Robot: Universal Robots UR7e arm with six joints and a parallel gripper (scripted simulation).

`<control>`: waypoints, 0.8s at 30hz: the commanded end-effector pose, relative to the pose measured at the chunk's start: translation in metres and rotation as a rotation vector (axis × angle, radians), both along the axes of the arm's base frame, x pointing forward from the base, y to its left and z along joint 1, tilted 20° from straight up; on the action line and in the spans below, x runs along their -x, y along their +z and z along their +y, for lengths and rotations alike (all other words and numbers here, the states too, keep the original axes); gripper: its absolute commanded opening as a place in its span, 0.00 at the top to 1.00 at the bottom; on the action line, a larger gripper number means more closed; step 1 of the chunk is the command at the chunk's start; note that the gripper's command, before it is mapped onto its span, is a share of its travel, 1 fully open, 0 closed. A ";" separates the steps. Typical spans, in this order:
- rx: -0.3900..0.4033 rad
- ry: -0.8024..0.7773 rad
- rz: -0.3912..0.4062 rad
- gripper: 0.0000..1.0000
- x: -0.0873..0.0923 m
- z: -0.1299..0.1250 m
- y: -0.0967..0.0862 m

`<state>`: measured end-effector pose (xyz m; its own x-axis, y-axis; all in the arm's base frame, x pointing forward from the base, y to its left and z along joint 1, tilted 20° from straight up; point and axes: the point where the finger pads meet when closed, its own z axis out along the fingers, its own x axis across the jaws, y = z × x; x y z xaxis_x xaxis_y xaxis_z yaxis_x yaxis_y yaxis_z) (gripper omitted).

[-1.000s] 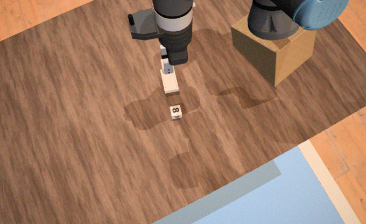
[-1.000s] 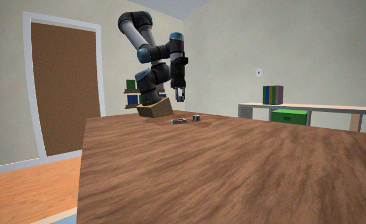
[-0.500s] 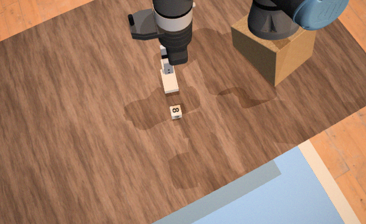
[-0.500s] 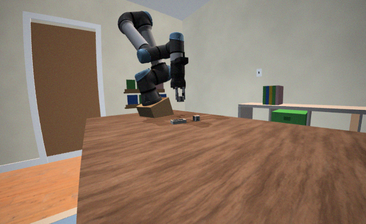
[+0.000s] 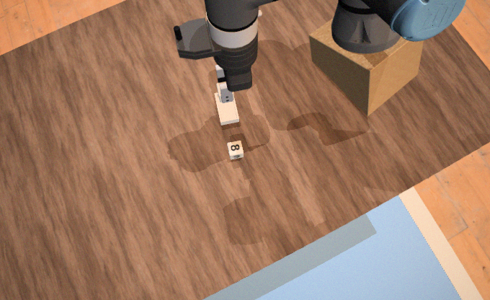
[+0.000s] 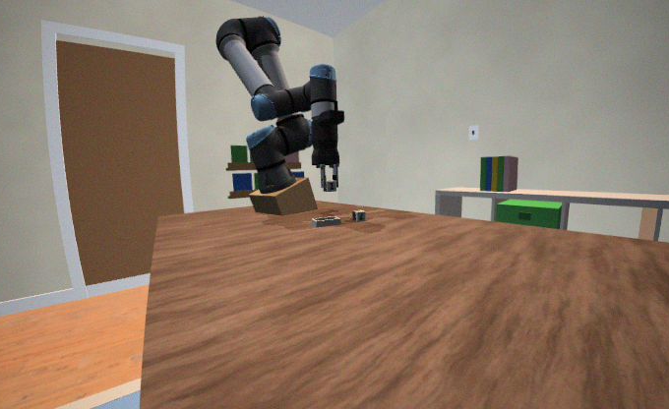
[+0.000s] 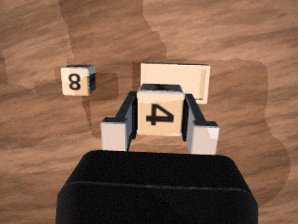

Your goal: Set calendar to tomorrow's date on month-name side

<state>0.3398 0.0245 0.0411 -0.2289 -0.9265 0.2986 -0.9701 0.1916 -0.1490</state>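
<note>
The gripper [image 7: 160,129] is clamped on the cube showing a 4 [image 7: 160,115], one finger on each side of it, and carries it in the air above the calendar tray [image 5: 228,112]. The step in hand looks like the return of this cube to the tray with the wanted digit turned to the month side. In the wrist view the 4 lies on its side and faces the camera, with the tray just beyond it; in the exterior view the gripper [image 6: 329,184] hangs well above the table [image 6: 378,305]. The tray lies flat on the table near the arm's wooden pedestal [image 5: 379,87], and what shows of it holds no cube. The second cube, showing an 8 [image 5: 235,149], stands on the table just in front of the tray's near end, apart from it. The next move seems to call for a straight descent that lines the cube's sides up with the tray walls, leaving room beside it for the 8 cube.
</note>
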 end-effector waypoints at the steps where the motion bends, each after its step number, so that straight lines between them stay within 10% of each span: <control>1: -0.001 0.000 0.001 0.43 -0.001 -0.006 -0.021; 24: 0.000 0.001 0.001 0.43 -0.004 -0.015 -0.049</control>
<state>0.3438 0.0097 -0.0069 -0.2279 -0.9266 0.2992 -0.9707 0.1920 -0.1447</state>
